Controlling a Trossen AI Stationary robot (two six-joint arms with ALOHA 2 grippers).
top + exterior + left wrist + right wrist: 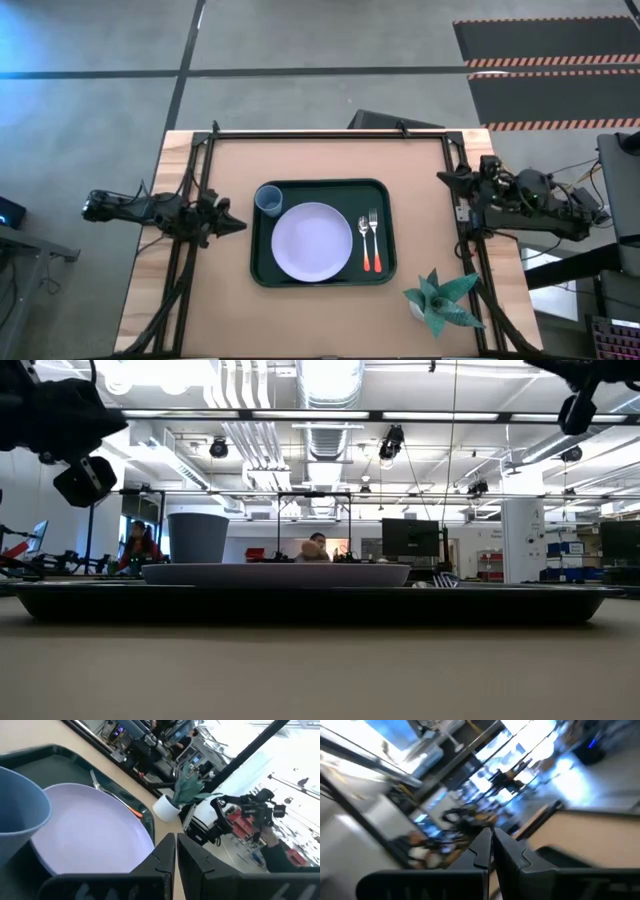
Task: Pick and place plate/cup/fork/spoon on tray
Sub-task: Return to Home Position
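The dark green tray (262, 268) lies in the middle of the table. On it rest the pale lavender plate (312, 241), the blue cup (268, 200) at its far left corner, and the spoon (364, 240) and fork (374, 240) side by side at its right, orange-red handles toward the near edge. My left gripper (240, 224) is shut and empty, raised just left of the tray. My right gripper (443, 177) is shut and empty, raised near the table's far right edge. In the left wrist view the cup (20, 810) and plate (90, 835) show close by.
A small potted plant (440, 300) with green leaves stands near the table's near right corner; it also shows in the left wrist view (175, 800). A black frame (330, 133) runs along the table's far and side edges. People sit in the room beyond (316, 546).
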